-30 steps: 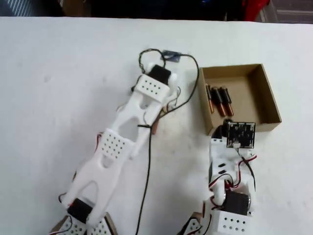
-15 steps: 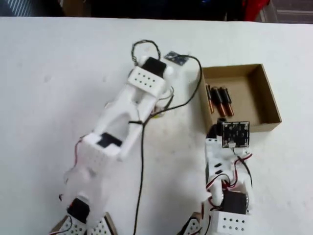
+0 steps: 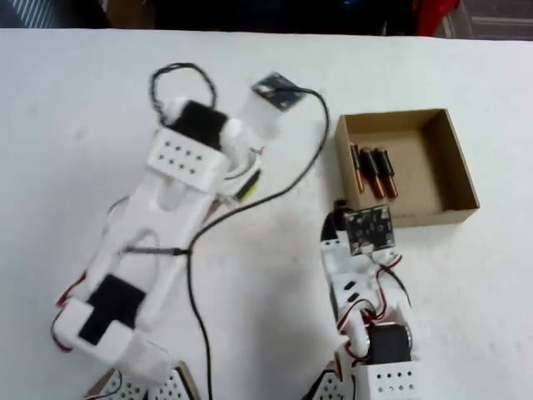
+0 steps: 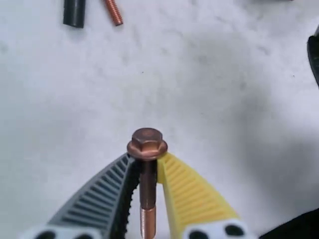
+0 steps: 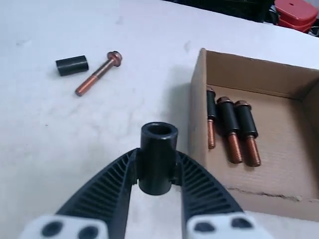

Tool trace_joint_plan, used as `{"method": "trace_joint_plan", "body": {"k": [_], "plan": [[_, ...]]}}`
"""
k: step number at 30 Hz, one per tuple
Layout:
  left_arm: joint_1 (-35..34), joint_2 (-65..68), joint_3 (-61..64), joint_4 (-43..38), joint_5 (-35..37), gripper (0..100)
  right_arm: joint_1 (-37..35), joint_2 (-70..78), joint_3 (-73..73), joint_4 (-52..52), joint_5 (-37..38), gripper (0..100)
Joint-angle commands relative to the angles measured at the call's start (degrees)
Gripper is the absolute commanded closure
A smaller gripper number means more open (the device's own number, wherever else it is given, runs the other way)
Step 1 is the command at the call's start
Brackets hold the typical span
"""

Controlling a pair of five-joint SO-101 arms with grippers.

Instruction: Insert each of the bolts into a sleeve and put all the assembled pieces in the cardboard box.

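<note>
A white table seen from above, with two robot arms side by side. The left gripper (image 4: 147, 162) is clenched on a copper bolt (image 4: 147, 148). The hex head sits at the fingertips and the shank runs back between the grey and yellow fingers. The right gripper (image 5: 158, 164) is clamped round a black sleeve (image 5: 158, 158) with its open bore facing the camera, near the box (image 3: 396, 119). The box stands on the table's right half and holds three assembled pieces (image 5: 231, 128) lying side by side. A loose bolt (image 5: 97, 73) and a loose sleeve (image 5: 72, 65) lie just beside each other on the table, apart from the box.

Likely risks: the thin shank could pivot or slip between the ribbed fingers. If bolt and bore meet off line, the push may twist the sleeve out of the right grip. The left arm's cable (image 3: 283, 179) hangs over the table and could snag.
</note>
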Motion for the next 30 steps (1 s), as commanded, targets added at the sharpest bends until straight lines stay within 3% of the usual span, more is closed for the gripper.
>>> {"method": "trace_joint_plan", "body": {"k": [1,15,25,30], "plan": [[-3.38,-6.99,1.14,0.09,-0.79,98,-4.88,-0.66,-0.62,-1.89,0.09,98.1],[-4.62,-25.01,13.45,-6.68,-0.79,98,-22.90,-0.66,-0.26,-15.34,-0.26,98.1],[-4.62,-37.58,26.02,-23.47,-0.35,98,-26.15,-0.57,5.36,-27.65,-0.44,98.1],[-4.62,-43.47,32.53,-34.37,0.18,98,-25.80,-0.66,5.36,-29.58,-9.49,98.1]]}}
